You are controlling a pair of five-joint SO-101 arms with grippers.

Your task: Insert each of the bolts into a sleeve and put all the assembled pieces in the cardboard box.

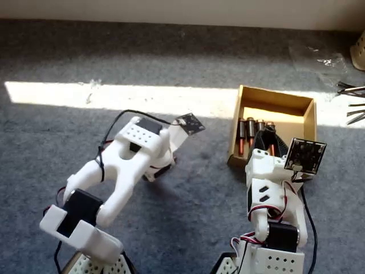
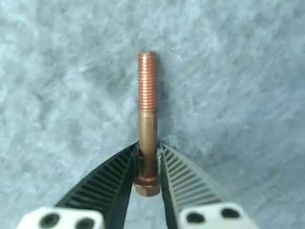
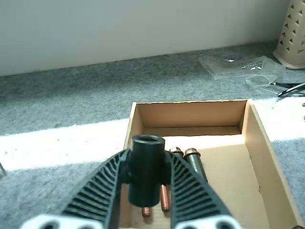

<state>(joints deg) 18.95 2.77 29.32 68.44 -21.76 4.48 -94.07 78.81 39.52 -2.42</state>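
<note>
One copper bolt (image 2: pixel 147 109) lies lengthwise between the left gripper (image 2: pixel 147 149) fingers (image 2: pixel 114 176), which are closed to a narrow gap and pinch the smooth shank just above the hexagonal head, so that the threaded half points out past the fingertips over the grey surface (image 2: pixel 248 71). This bolt is well apart from the cardboard box (image 1: pixel 311 123), off the side that faces the left arm. One black sleeve (image 3: pixel 145 176) stands upright with its open bore on top, clamped on both sides by the right gripper (image 3: pixel 145 155), whose fingers (image 3: pixel 97 191) are closed onto it. It hangs at the box's near wall, just above the rim. Inside the one box, against the wall nearer the left arm, four assembled pieces (image 1: pixel 241 134) lie side by side. Their dark sleeves are toward the far wall and their copper threaded ends toward the near one, and two of them are partly hidden behind the right arm in the high view. Beyond the box's far corner one clear plastic bag (image 3: pixel 233 64) lies on the surface, and past it stands one pale perforated container (image 3: pixel 290 36).
</note>
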